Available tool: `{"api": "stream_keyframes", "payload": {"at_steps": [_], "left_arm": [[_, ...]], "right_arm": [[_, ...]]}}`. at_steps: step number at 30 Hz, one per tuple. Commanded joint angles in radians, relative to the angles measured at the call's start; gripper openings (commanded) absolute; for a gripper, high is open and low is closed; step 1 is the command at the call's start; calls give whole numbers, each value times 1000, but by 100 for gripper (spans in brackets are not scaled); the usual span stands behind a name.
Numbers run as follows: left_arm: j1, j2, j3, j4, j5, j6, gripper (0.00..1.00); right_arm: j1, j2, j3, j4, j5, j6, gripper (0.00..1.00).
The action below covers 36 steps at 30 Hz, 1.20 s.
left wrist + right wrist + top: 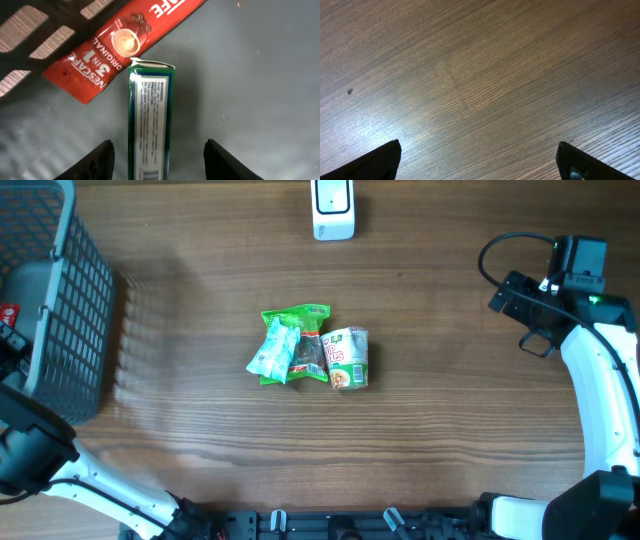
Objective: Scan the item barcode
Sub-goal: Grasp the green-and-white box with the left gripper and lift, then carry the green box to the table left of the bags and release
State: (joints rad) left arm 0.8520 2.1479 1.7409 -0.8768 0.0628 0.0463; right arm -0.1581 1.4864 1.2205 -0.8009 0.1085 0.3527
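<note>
In the left wrist view a narrow green-edged pack [150,120] with a white printed label lies lengthwise on the grey basket floor. A barcode [151,175] shows at its near end. My left gripper [159,144] is open and straddles the pack, with a gap on each side between the fingers and the pack. A red Nescafe 3-in-1 sachet [117,45] lies slantwise just beyond the pack's far end. The white scanner [333,210] stands at the table's far edge in the overhead view. My right gripper [479,155] is open over bare wood, holding nothing.
The grey mesh basket [70,310] stands at the left edge, with the left arm reaching into it. A heap of green snack packets [290,345] and a small cup [348,358] lies mid-table. The right arm [600,380] stays at the right side.
</note>
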Motion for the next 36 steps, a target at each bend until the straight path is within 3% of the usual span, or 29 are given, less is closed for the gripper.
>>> {"api": "stream_keyframes", "payload": {"at_steps": [1, 4, 7, 8, 12, 18, 23, 28, 36], "left_arm": [[4, 58, -9, 3, -12, -3, 45], [5, 70, -9, 10, -11, -3, 41], [4, 68, -8, 21, -2, -3, 15], [3, 66, -6, 21, 0, -3, 13], [3, 34, 34, -3, 15, -3, 23], [-5, -108, 132, -33, 146, -98, 18], [-68, -308, 161, -28, 165, -177, 16], [-253, -480, 161, -38, 146, -239, 16], [-687, -582, 161, -135, -178, -290, 15]], "right_arm": [[0, -4, 21, 0, 2, -12, 100], [0, -4, 21, 0, 2, -12, 100], [0, -4, 21, 0, 2, -12, 100], [0, -4, 21, 0, 2, -12, 100], [0, -4, 21, 0, 2, -12, 100], [0, -4, 21, 0, 2, -12, 99], [0, -4, 21, 0, 2, -12, 100], [0, -4, 21, 0, 2, -12, 100], [0, -4, 21, 0, 2, -12, 100]]}}
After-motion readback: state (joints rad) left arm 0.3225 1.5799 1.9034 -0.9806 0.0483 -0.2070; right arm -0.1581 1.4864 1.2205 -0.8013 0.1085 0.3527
